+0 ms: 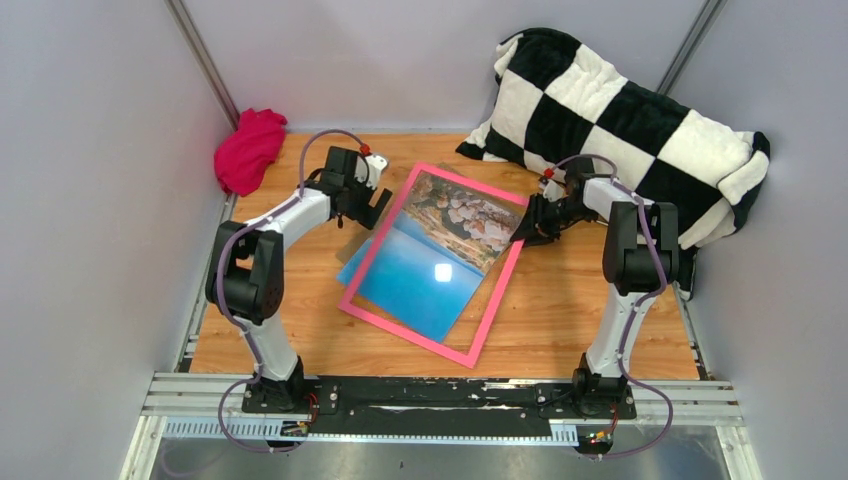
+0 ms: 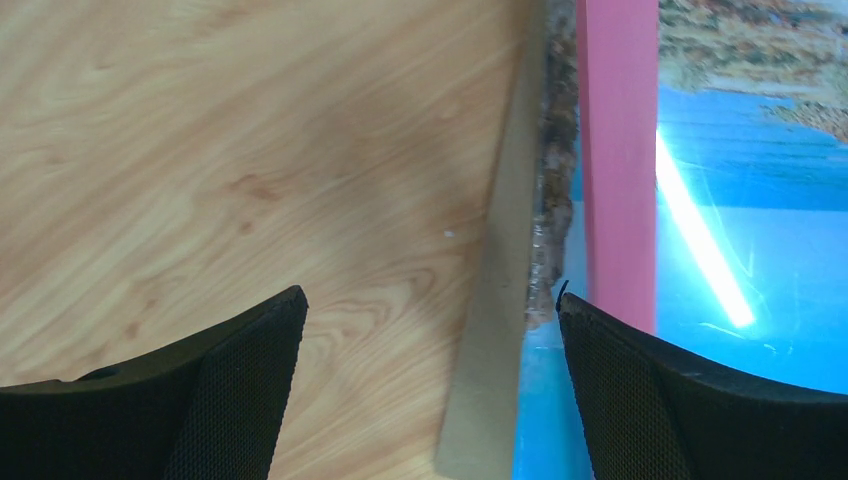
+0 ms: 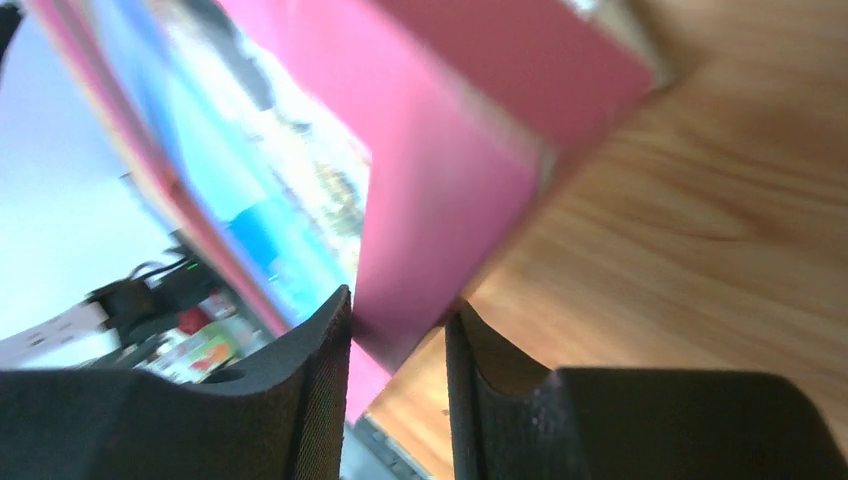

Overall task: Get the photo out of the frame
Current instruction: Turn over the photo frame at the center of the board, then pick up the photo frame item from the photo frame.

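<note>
Left claw (image 1: 375, 205) spread wide, empty, at left side of thin pink rectangular picture frame (image 1: 400, 333) on wooden table (image 1: 540, 320). Blue sea-and-rocky-shore photo print (image 1: 440, 260) sits in it, left edge poking past the border. Right claw (image 1: 525, 225) at far right corner. Left wrist: fingers either side of brown board edge (image 2: 495, 330). Right wrist: narrow jaws pinch pink border, that side lifted off table.

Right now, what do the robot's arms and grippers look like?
The left arm and right arm have white links, black joints, looping grey-purple cables and a red dot near the wrist. The left gripper and right gripper have black, textured fingers.
</note>
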Robot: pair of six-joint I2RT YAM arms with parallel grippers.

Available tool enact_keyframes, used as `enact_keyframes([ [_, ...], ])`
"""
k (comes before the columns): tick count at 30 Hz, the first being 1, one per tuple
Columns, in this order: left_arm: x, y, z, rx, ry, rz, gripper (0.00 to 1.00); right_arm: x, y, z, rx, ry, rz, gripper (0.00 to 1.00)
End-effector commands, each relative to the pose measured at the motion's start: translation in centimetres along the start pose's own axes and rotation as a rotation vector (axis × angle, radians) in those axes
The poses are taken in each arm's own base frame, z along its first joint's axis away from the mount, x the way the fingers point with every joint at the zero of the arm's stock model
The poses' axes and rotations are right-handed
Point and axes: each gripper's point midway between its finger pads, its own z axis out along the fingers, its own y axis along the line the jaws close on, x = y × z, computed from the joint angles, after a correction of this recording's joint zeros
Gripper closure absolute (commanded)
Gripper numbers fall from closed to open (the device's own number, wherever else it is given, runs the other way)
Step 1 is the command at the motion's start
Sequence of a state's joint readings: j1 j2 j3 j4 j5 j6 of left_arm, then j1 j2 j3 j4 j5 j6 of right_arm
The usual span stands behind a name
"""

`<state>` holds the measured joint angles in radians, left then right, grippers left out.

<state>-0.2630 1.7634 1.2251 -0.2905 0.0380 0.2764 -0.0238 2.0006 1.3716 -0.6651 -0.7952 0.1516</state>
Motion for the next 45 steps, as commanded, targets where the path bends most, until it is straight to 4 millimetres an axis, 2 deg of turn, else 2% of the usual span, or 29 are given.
enact_keyframes([
  [1,1.1,-2.6,1.3,0.154,0.055,-0.036,0.03,-4.0,-5.8,-1.7,0.3,-0.133,-0.237,0.77],
  [3,1.6,-2.8,1.9,0.165,0.073,-0.041,0.02,-4.1,-6.2,-2.2,0.343,-0.144,-0.234,0.54],
  [4,1.9,-2.9,2.2,0.169,0.082,-0.043,0.02,-4.2,-6.1,-2.5,0.354,-0.148,-0.237,0.46],
  [6,2.3,-3.1,2.7,0.178,0.095,-0.046,0.01,-4.2,-5.9,-3.0,0.364,-0.155,-0.243,0.33],
  [9,3.0,-3.4,3.1,0.186,0.112,-0.051,0.0,-4.1,-5.2,-3.6,0.359,-0.163,-0.252,0.21],
  [15,4.2,-4.4,3.4,0.227,0.143,-0.064,0.0,-3.1,-3.1,-6.0,0.352,-0.159,-0.319,0.2],
  [18,4.9,-5.3,3.3,0.275,0.157,-0.07,0.0,-1.5,-2.4,-6.9,0.346,-0.135,-0.359,0.2],
  [26,6.5,-8.0,2.4,0.419,0.202,-0.083,0.02,3.4,-2.9,-7.5,0.351,-0.049,-0.424,0.2],
  [33,7.4,-10.9,1.1,0.584,0.27,-0.163,0.09,4.5,-1.5,-8.8,0.339,-0.084,-0.471,0.2],
  [41,7.8,-13.5,-1.1,0.719,0.261,-0.217,0.07,5.8,-4.0,-8.2,0.396,-0.011,-0.446,0.2],
  [45,7.9,-15.4,-2.0,0.794,0.26,-0.213,0.06,6.2,-5.6,-8.6,0.456,0.026,-0.428,0.2],
])
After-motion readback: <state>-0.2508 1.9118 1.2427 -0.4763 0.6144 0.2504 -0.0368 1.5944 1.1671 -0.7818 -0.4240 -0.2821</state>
